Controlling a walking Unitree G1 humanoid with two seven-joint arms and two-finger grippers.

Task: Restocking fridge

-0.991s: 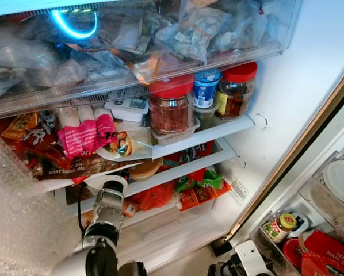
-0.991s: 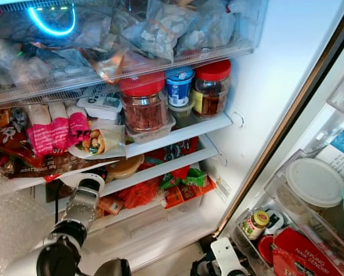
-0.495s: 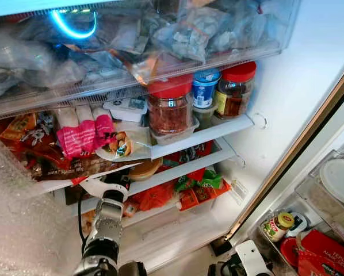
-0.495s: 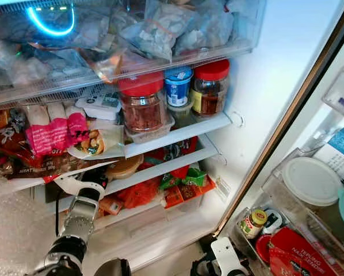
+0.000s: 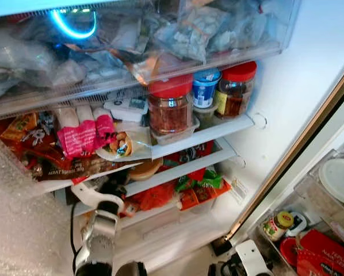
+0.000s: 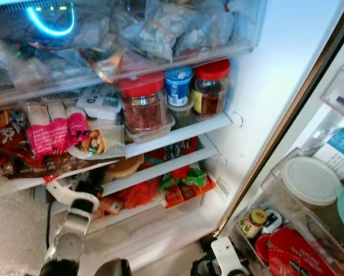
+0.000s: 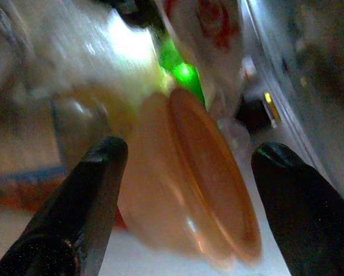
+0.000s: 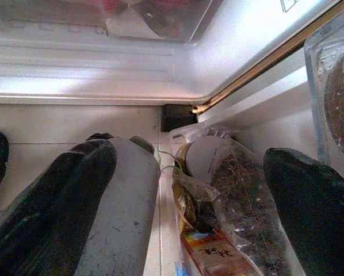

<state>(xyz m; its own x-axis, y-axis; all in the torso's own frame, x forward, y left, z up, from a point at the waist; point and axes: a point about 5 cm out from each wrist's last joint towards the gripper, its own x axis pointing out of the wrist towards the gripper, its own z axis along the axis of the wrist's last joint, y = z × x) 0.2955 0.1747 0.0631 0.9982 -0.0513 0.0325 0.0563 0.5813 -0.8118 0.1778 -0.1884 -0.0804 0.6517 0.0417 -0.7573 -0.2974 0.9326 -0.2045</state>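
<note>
Fridge (image 5: 287, 86), three jars (image 5: 171, 106), one orange tub (image 7: 189, 184)

I am looking into an open household fridge (image 5: 287, 86) in a home kitchen. Its white shelves (image 5: 201, 137) are crammed with family food: red-lidded jars (image 5: 171, 106), a blue yogurt tub (image 5: 206, 87), snack packets (image 5: 80, 138) and bagged food in a clear drawer (image 5: 132, 75). The door rack (image 6: 310, 201) holds condiment jars and tubs.
</note>
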